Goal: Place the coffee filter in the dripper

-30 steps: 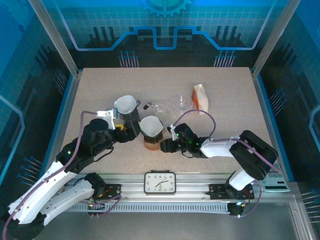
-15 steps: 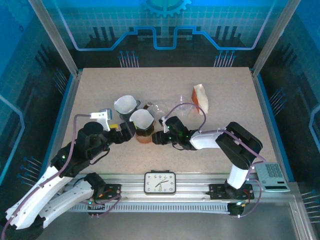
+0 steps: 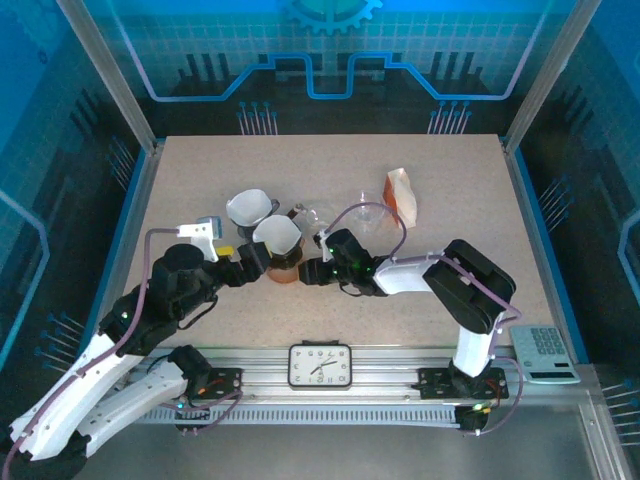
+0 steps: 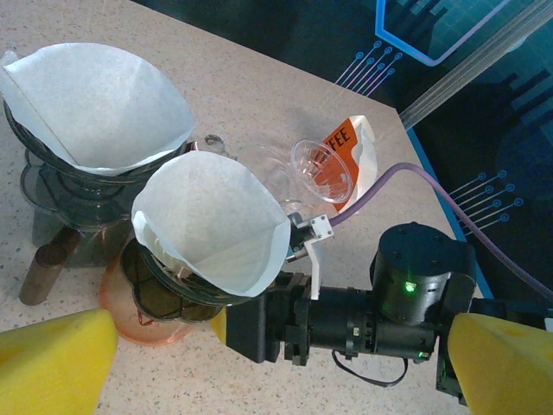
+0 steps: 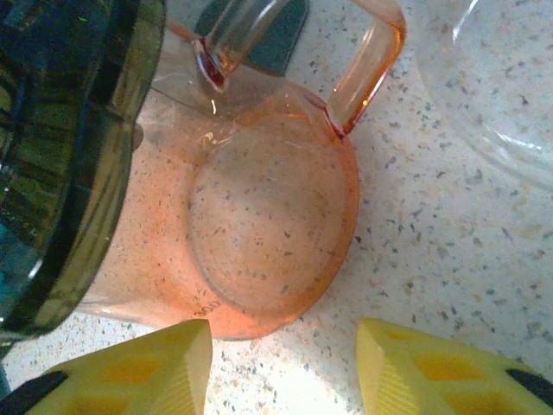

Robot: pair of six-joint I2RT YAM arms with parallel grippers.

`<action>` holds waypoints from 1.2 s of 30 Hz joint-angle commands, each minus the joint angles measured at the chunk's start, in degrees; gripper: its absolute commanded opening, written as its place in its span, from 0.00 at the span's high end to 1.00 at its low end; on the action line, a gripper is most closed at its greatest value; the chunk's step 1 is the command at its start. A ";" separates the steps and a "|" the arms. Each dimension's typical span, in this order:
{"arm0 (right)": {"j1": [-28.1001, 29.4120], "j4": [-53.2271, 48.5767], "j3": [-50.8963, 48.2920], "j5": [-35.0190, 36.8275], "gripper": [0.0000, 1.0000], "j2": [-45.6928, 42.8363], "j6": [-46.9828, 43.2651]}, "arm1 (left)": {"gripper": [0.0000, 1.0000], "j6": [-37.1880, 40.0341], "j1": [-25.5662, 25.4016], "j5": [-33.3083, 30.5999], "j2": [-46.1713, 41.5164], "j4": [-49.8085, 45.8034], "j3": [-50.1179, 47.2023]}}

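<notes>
White coffee filter (image 4: 207,220) in dripper (image 4: 160,290), right fingers (image 5: 130,372) apart beside orange carafe (image 5: 268,207)

Orange-and-white bag (image 4: 352,160), far ahead of the jaws of the left gripper (image 4: 276,359): black letters "FEE" on its orange part. Clock (image 3: 320,366) numerals and calculator (image 3: 545,352) keys are too small to read.

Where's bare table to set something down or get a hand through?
Free: the far strip of the table behind everything; the right side between the coffee bag and the table edge; the left margin beside the rear dripper. Crowded: the centre, where rear dripper, front dripper, glassware, left gripper and right gripper bunch together.
</notes>
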 commanded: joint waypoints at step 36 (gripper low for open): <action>-12.93 -56.13 46.22 13.91 0.51 8.57 -17.78 | 0.01 -4.57 0.33 -1.87 2.69 2.78 -5.76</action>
